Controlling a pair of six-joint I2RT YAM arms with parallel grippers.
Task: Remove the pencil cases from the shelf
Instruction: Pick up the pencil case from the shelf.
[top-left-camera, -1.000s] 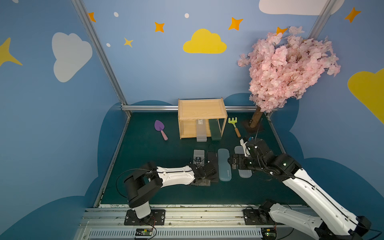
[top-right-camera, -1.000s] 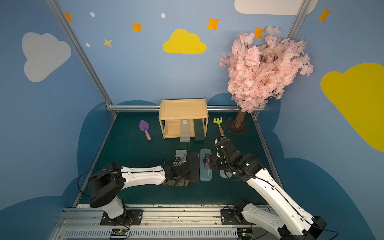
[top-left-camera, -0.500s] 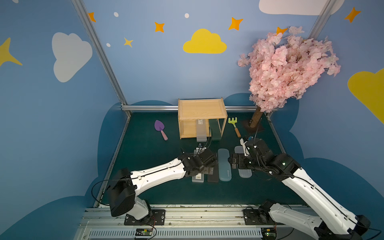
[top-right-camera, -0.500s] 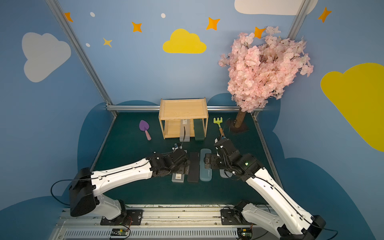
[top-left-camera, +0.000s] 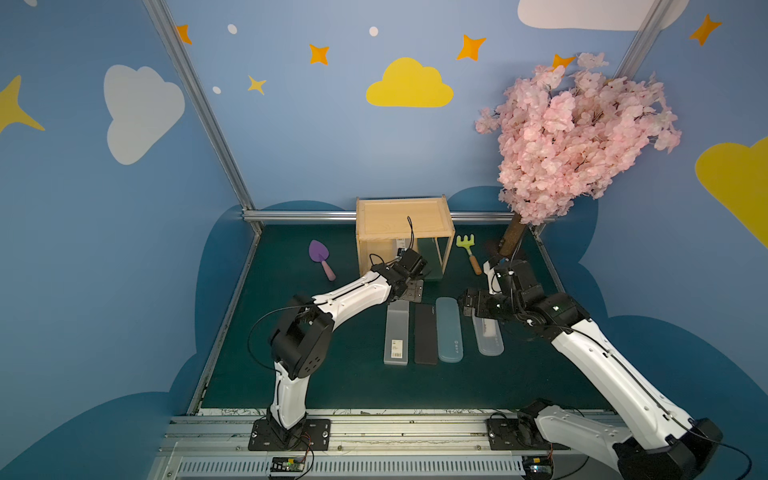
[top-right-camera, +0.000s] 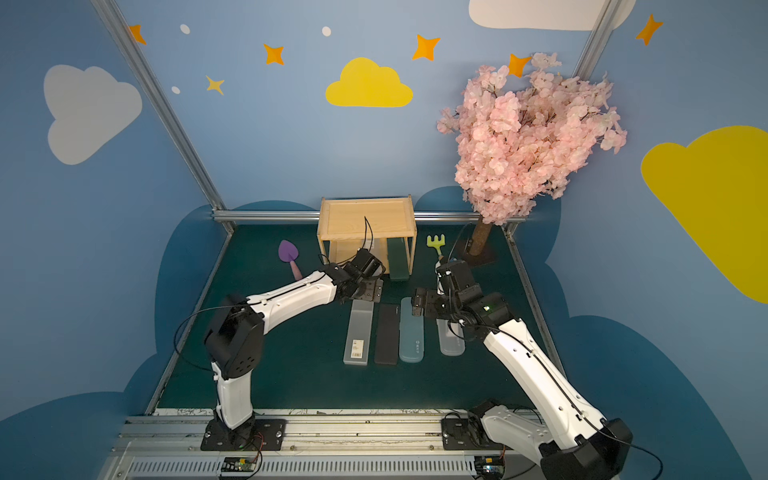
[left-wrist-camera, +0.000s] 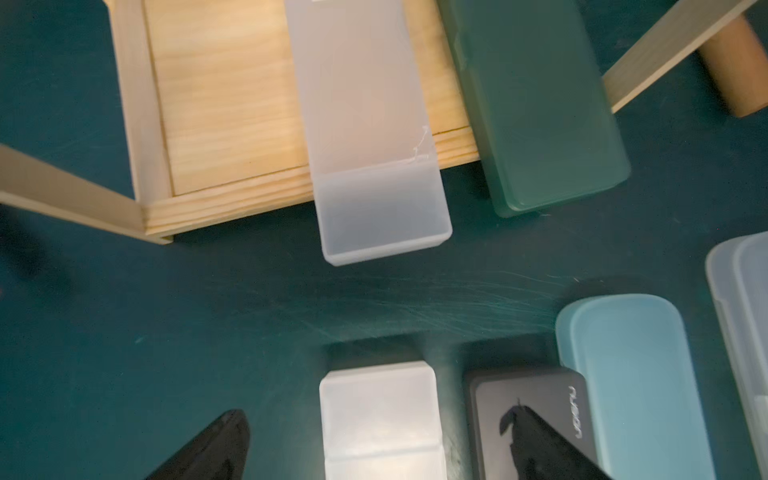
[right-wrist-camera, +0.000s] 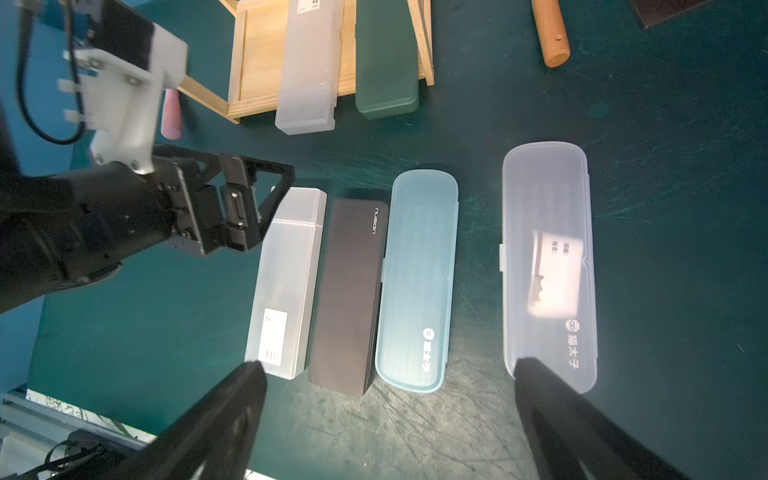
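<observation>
Left gripper (top-left-camera: 410, 290) jaws were wide open, empty, just in front of the shelf (top-left-camera: 401, 220); right gripper (right-wrist-camera: 388, 374) likewise, further out front. Frosted case (left-wrist-camera: 374, 124) and dark green case (left-wrist-camera: 536, 104) sat on the shelf's lower tier, overhanging its front; second frosted case (top-left-camera: 397, 332), black case (top-left-camera: 426, 332), teal case (top-left-camera: 449, 328) and clear case (top-left-camera: 489, 338) lay in a row before it

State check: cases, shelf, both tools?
shelf: upright, two cases on lower tier
frosted case on shelf: shut, front end overhanging the edge
dark green case: shut, on shelf, front end overhanging
frosted case on mat: shut, lying flat
black case: shut, flat on mat
teal case: shut, flat on mat
clear case: shut, flat on mat
left tool: open, empty
right tool: open, empty
</observation>
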